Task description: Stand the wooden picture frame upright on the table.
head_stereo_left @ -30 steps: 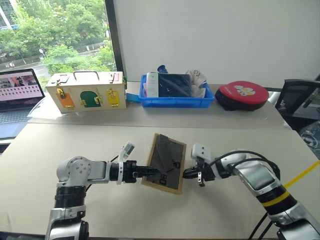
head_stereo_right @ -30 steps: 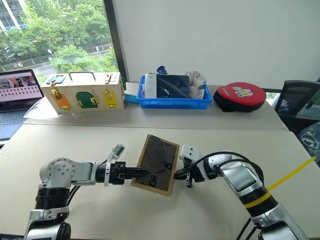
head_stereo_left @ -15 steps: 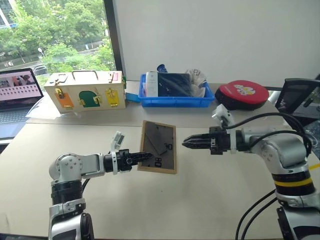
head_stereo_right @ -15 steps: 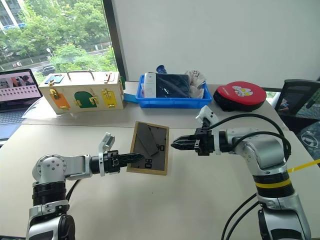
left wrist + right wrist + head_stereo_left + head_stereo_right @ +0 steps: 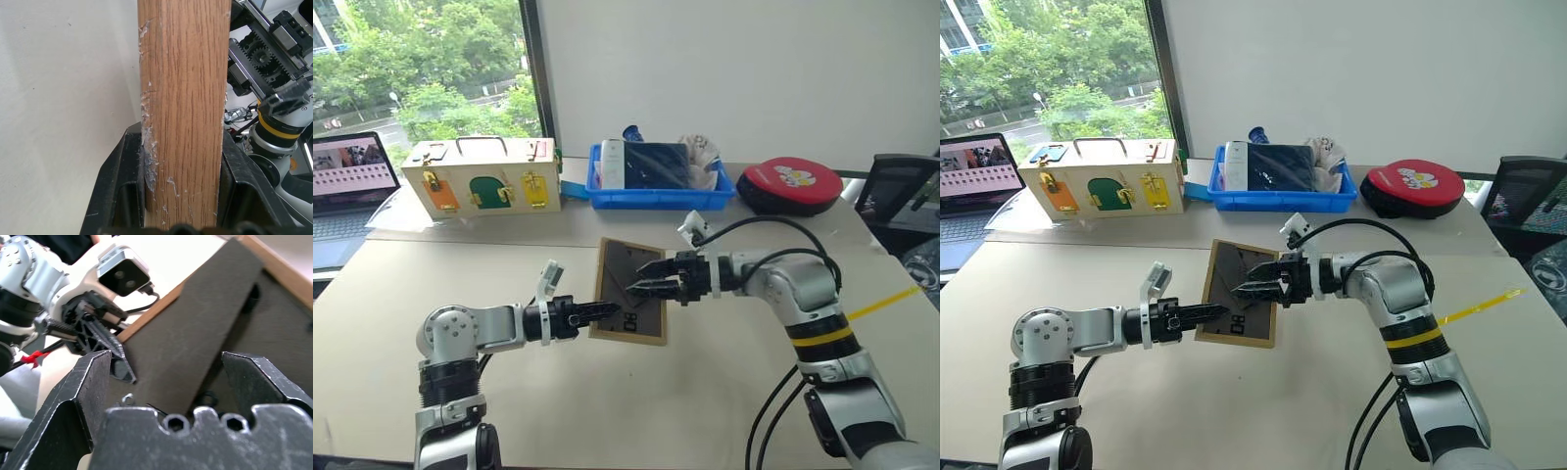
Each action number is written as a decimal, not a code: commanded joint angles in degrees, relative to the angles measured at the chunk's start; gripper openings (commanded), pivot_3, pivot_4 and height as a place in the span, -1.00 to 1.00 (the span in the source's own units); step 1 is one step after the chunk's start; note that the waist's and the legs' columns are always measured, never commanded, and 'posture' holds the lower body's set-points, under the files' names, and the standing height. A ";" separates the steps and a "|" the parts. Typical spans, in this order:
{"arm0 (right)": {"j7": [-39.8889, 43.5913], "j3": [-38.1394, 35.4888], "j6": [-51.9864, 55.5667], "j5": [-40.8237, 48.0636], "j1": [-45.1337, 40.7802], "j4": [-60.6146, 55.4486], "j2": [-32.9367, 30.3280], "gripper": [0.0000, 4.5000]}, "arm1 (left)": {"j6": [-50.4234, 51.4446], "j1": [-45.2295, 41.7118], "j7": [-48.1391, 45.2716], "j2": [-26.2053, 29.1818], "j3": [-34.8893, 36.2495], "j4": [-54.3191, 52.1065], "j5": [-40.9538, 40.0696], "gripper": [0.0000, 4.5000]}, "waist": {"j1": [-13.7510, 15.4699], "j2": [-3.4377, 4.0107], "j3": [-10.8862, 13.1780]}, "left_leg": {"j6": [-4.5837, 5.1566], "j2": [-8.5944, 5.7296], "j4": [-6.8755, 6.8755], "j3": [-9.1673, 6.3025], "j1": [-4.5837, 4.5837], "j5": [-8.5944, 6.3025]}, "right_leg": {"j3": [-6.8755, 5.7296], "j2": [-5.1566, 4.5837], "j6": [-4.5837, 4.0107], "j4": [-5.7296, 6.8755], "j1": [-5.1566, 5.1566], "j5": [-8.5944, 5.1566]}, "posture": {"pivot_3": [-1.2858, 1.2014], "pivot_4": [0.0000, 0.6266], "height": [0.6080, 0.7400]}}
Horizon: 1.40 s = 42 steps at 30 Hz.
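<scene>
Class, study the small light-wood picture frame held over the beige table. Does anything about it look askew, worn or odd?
Yes. The small light-wood picture frame hangs tilted, back panel showing, left gripper shut on its edge. In the left wrist view that wooden edge carries pale scuffs. The right gripper, jaws open, hovers at the dark stand. Nothing on the beige table is spilled.

Beige table [image 5: 724,372]: wooden box [image 5: 481,178], blue bin [image 5: 656,199], red case [image 5: 787,186].

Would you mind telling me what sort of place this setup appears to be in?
Probably an office or lab room: a large table by a window overlooking trees, an open laptop at its edge, and an office chair to the side.
</scene>
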 commanded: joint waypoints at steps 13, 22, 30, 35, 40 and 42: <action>3.27 -7.91 -14.92 1.21 11.54 -16.43 -6.67 0.87 | -1.70 -3.06 2.95 -2.05 3.95 -0.88 -4.63 -0.49 | -0.27 0.00 0.00 | -0.02 -0.03 0.03 -0.23 -0.14 0.01 | -0.22 0.00 -0.01 -0.06 0.00 0.00 | 0.03 -0.52 0.74; -6.31 -11.07 -54.47 -20.16 18.11 -1.44 -11.84 0.87 | 0.20 -5.12 7.35 -1.29 6.55 5.51 -13.08 -0.49 | 0.63 -0.01 0.01 | -0.04 -0.13 0.05 -0.26 -0.18 0.02 | -0.24 -0.11 0.01 -0.12 0.03 -0.01 | 0.03 -0.52 0.74; -38.01 -3.93 -97.25 -57.88 18.30 8.52 -11.73 0.87 | 0.20 -7.12 14.44 -0.04 3.85 11.52 -21.46 -0.49 | -0.10 -0.01 0.01 | -0.15 -0.21 -0.02 -0.31 -0.14 0.10 | -0.25 -0.17 0.03 -0.05 0.01 -0.02 | 0.03 -0.52 0.74; -52.00 -2.33 -100.20 -69.33 15.33 8.48 -8.62 0.87 | 0.20 -7.18 16.88 0.38 2.45 11.87 -24.21 -0.49 | 0.08 -0.01 0.01 | -0.35 -0.22 -0.07 -0.35 -0.09 0.22 | -0.25 -0.16 0.02 0.02 0.02 -0.01 | 0.03 -0.52 0.74; -59.28 -0.59 -101.09 -73.82 11.85 9.53 -6.74 0.76 | 0.12 -5.59 17.02 1.30 -0.21 9.06 -25.02 -0.49 | 0.47 -0.01 0.01 | -0.37 -0.28 -0.06 -0.37 -0.08 0.23 | -0.26 -0.23 0.02 0.02 0.05 -0.01 | 0.03 -0.52 0.74; -59.70 0.37 -101.85 -73.51 11.18 10.32 -6.71 0.59 | -0.30 -5.13 17.02 1.59 -0.88 8.19 -25.04 -0.49 | 0.67 -0.01 0.01 | -0.37 -0.31 -0.06 -0.39 -0.08 0.24 | -0.27 -0.25 0.02 0.02 0.07 -0.01 | 0.03 -0.52 0.74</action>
